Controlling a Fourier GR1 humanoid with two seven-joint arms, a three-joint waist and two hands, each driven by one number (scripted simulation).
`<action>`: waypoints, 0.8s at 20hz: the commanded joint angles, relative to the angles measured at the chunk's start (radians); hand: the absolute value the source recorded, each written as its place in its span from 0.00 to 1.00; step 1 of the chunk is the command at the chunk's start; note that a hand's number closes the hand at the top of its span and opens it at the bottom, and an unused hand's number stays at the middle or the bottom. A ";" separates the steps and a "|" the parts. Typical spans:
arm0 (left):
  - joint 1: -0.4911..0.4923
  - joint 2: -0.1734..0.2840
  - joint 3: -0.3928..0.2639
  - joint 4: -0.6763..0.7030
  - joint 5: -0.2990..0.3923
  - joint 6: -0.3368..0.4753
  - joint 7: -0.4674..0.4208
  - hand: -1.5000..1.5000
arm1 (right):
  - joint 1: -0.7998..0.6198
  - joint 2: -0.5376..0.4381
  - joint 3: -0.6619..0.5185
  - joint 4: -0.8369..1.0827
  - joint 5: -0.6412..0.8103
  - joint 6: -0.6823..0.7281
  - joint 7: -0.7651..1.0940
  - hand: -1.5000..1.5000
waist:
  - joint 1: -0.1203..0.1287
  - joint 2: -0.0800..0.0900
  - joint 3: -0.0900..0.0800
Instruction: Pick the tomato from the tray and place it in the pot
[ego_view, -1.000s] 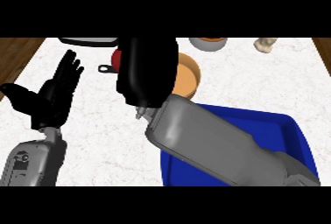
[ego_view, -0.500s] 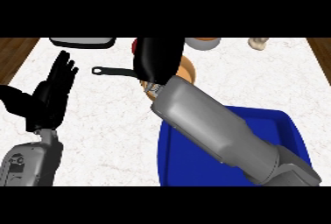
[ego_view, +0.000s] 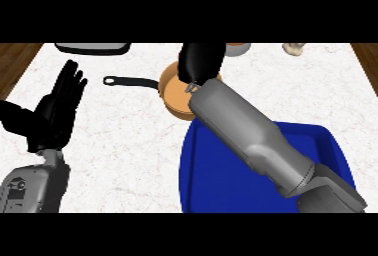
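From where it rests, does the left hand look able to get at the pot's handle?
Probably yes. The left hand rests open at the view's left, and only bare counter lies between it and the black handle, which points toward it from the pot.

Blue tray (ego_view: 214, 190) at the counter's near right, orange pot (ego_view: 175, 92) with a dark handle pointing left just beyond it, tomato hidden.

Kitchen: marble counter (ego_view: 133, 150), pot (ego_view: 171, 92).
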 joint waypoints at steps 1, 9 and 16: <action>0.001 -0.010 -0.022 -0.026 -0.013 0.003 0.000 0.50 | 0.002 0.008 -0.070 0.084 -0.096 -0.108 0.058 1.00 | 0.025 0.009 0.001; -0.003 0.014 0.004 -0.018 0.005 -0.017 0.003 0.50 | 0.104 0.008 -0.155 0.057 -0.380 -0.220 -0.212 0.00 | 0.023 0.010 0.002; 0.012 -0.013 -0.008 -0.007 0.003 -0.010 -0.019 0.50 | 0.146 0.008 -0.240 -0.041 -0.522 -0.497 -0.458 0.00 | 0.019 0.013 0.003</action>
